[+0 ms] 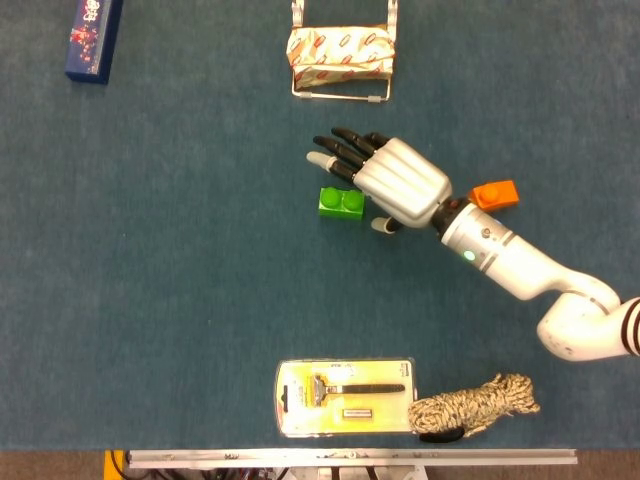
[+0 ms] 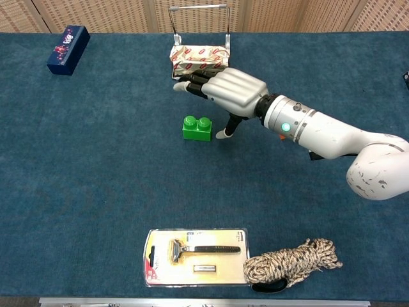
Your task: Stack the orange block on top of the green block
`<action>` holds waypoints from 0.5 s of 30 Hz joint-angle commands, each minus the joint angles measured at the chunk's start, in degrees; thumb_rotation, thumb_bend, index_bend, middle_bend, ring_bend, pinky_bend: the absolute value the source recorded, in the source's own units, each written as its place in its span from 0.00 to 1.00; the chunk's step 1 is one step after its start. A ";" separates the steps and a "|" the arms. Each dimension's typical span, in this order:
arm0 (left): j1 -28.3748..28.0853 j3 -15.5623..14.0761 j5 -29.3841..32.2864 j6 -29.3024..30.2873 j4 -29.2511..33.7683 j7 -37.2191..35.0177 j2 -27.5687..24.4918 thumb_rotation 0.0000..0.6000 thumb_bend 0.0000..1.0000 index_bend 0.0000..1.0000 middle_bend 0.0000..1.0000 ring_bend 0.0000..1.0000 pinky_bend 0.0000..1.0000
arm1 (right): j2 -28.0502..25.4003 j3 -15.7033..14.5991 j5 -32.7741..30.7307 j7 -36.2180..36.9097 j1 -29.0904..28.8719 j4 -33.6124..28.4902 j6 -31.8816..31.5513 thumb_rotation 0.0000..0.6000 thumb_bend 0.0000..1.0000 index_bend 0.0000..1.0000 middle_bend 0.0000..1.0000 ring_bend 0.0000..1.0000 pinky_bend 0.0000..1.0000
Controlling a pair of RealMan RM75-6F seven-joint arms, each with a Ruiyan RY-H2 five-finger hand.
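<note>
On the blue worktop (image 1: 180, 300), near the middle, my right hand (image 1: 392, 184) hangs just over the right side of the green block (image 1: 341, 203). My fingers (image 1: 335, 150) are spread wide and point to the far left, and I hold nothing. My thumb tip points down, just beside the right end of the green block; I cannot tell if it touches. The green block sits flat with its two bumps up. The orange block (image 1: 495, 194) sits on the worktop to the right, behind my arm, well apart from the green one. In the chest view it is almost all hidden by my arm. At the far edge is a wire rack (image 1: 341, 60) holding a wrapped pack. A dark blue box (image 1: 93, 38) lies at the far left. At the near edge lie a razor in its pack (image 1: 345, 397) and a coil of rope (image 1: 474, 405).
</note>
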State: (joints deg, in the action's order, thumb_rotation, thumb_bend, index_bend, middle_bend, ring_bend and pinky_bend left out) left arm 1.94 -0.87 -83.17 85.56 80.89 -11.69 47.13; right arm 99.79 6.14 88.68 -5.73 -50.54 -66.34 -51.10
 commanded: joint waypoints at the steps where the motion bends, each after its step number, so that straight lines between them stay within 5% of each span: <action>1: 0.15 -0.02 -0.01 -0.01 -0.22 -0.26 0.08 1.00 0.21 0.33 0.21 0.03 0.14 | 0.55 -0.11 -0.10 0.37 -0.44 0.63 0.45 1.00 0.00 0.00 0.06 0.04 0.28; 15: 1.22 0.02 0.49 0.25 -1.79 -2.26 0.35 1.00 0.21 0.33 0.21 0.03 0.15 | 3.06 0.09 -0.90 0.36 -2.75 3.62 2.78 1.00 0.00 0.00 0.06 0.04 0.28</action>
State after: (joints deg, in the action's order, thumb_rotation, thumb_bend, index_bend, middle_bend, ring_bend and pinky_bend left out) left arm 3.04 -0.88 -82.78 85.74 79.22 -13.78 47.47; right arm 102.60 6.13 87.94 -5.26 -53.01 -63.05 -48.66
